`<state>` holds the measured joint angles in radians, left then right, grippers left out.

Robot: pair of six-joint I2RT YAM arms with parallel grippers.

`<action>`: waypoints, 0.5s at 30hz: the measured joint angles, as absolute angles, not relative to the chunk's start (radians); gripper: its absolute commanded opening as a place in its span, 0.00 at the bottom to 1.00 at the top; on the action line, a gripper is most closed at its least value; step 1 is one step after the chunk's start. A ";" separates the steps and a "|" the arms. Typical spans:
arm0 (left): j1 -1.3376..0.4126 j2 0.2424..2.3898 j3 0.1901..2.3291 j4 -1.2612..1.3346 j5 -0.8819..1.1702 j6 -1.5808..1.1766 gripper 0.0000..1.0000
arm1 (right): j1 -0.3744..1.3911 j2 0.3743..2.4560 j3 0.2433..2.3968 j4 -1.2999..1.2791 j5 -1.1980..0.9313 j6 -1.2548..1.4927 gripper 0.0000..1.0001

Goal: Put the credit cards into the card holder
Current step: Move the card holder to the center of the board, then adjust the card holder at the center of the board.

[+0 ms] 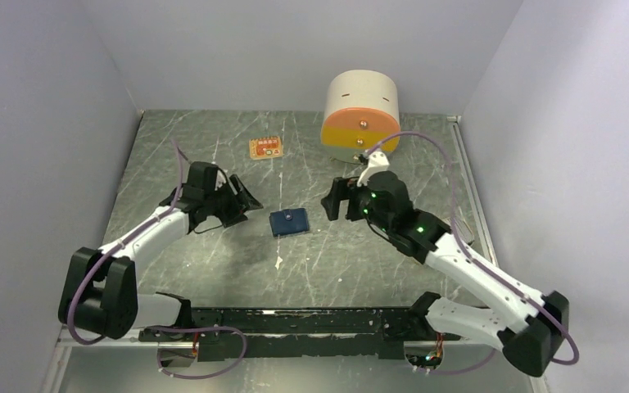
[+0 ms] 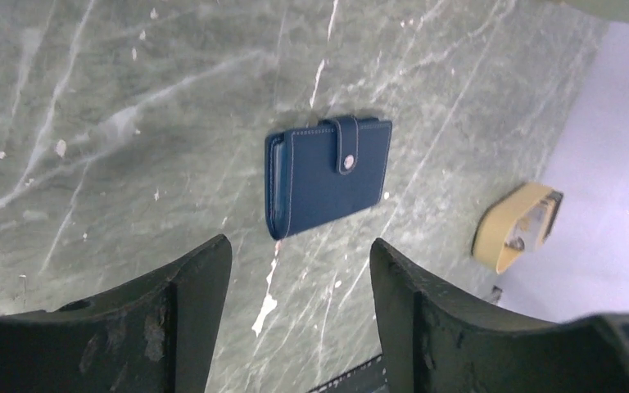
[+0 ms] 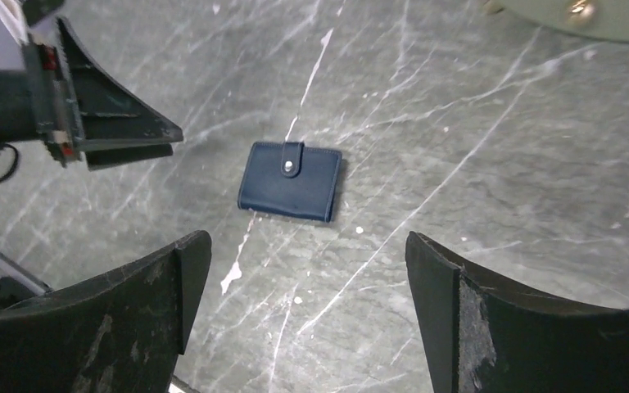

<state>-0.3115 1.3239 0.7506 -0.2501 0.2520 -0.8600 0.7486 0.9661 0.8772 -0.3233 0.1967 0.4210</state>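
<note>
The tabletop (image 1: 213, 270) is dark grey-green stone-patterned, crossed by thin white veins and pale flecks. At its middle the card holder (image 2: 328, 174) is dark navy blue, edged with fine pale stitching, with a small silver snap (image 2: 347, 163) on its strap. By the far edge, the drawer unit (image 1: 362, 106) is cream on its round body and orange on its front, with small metallic knobs. Left of it along that edge, the small tag (image 1: 266, 148) is orange with red marks. The left gripper (image 2: 299, 254) and right gripper (image 3: 307, 246) have matt black fingers with scuffed grey patches. Both arms are white with black joints, trailing mauve cables (image 1: 434, 143); green lights dot the right arm (image 1: 475, 274). The walls are pale lavender-grey.
</note>
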 measured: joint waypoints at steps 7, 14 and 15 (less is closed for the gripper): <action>-0.218 1.254 0.594 -0.109 0.507 -0.842 0.67 | 0.748 1.174 0.862 -0.179 0.081 0.395 0.59; -0.217 1.241 0.487 -0.040 0.613 -0.856 0.65 | 0.747 1.471 0.905 -0.040 -0.007 0.362 0.60; -0.217 1.238 0.473 -0.036 0.615 -0.858 0.64 | 0.747 1.518 0.921 -0.034 -0.020 0.357 0.60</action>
